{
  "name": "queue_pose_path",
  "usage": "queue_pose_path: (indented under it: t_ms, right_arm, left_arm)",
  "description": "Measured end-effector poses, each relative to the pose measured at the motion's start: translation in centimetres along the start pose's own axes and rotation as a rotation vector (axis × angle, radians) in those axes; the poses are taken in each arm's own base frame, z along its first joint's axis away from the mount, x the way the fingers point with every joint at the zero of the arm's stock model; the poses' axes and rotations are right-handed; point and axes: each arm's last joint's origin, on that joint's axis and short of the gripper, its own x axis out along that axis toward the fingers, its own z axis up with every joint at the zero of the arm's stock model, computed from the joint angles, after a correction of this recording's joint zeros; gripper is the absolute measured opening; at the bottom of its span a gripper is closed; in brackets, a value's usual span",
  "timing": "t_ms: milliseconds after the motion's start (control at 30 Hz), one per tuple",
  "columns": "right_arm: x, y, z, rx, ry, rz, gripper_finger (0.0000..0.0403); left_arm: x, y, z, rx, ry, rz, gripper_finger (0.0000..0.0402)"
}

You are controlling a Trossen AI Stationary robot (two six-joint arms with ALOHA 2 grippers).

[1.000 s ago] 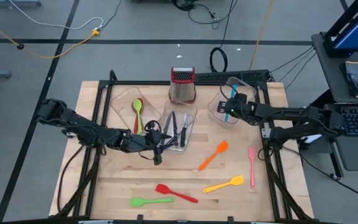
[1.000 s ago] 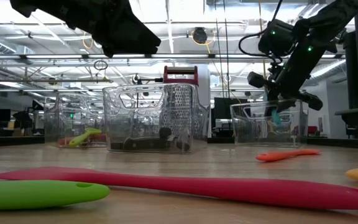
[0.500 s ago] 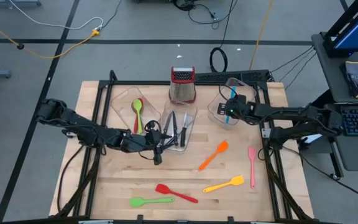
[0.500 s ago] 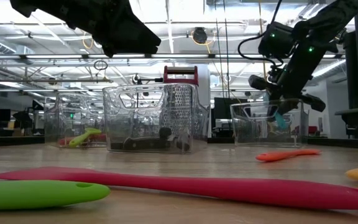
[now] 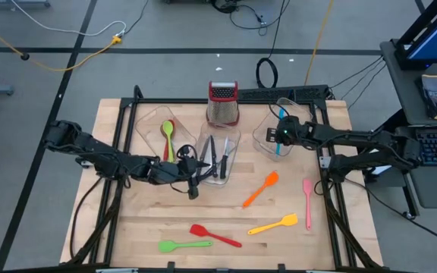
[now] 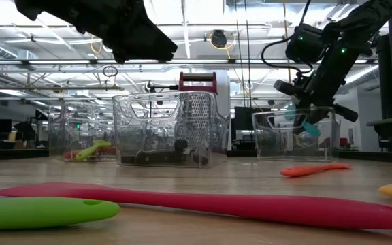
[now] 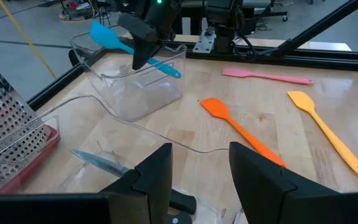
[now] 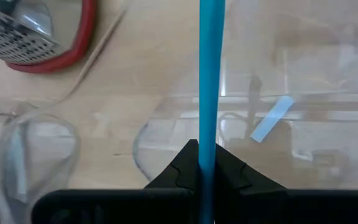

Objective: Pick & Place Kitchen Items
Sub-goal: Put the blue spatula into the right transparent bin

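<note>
My right gripper (image 5: 283,133) is shut on a blue spatula (image 7: 107,36) and holds it over the right clear tub (image 5: 268,142). The middle tub (image 5: 230,168) holds black-handled knives (image 5: 217,155), and my left gripper (image 7: 199,180) stands open at its near left corner with nothing between its fingers. A green spoon (image 5: 168,136) and a red utensil lie in the left tub (image 5: 146,125). On the table lie an orange spatula (image 5: 261,188), a pink one (image 5: 307,202), a yellow one (image 5: 273,224), a red one (image 5: 215,235) and a green one (image 5: 183,245). My right gripper pinches the blue spatula's handle (image 8: 208,134) between its two fingers, partway along it. The fingers slant down from above. The spatula hangs tilted and clear of the table, its head (image 7: 104,34) high and its handle end (image 7: 174,72) low at the tub's rim.
A steel box grater with a red top (image 5: 223,103) stands at the table's far edge between the tubs. A black frame (image 5: 325,163) runs round the table's edges. Bare wood lies between the tubs and the loose spatulas.
My right gripper has tipped further down over the right tub and turned a little, staying shut. The blue spatula has swung with it.
</note>
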Motion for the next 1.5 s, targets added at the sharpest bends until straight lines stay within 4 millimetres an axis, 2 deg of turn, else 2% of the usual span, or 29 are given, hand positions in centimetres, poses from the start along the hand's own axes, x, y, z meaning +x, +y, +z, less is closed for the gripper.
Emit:
queue_pose_path:
  t_ms: [200, 700, 1133, 1500]
  right_arm:
    - [0.0, -0.4, 0.1, -0.009, 0.03, -0.022, 0.0008]
    - [-1.2, -0.3, 0.3, -0.033, 0.043, 0.058, 0.0008]
    - [-1.2, -1.0, -0.1, -0.019, 0.107, -0.008, 0.0008]
    - [0.3, -1.5, -0.1, -0.019, 0.161, -0.087, 0.0008]
  left_arm:
    - [0.1, 0.1, 0.0, -0.003, 0.0, 0.005, 0.0159]
    - [0.3, 0.7, 0.1, -0.008, 0.0, 0.024, 0.0159]
    - [0.3, 0.7, 0.1, -0.009, 0.001, 0.027, 0.0159]
    - [0.3, 0.7, 0.1, -0.015, 0.0, 0.027, 0.0159]
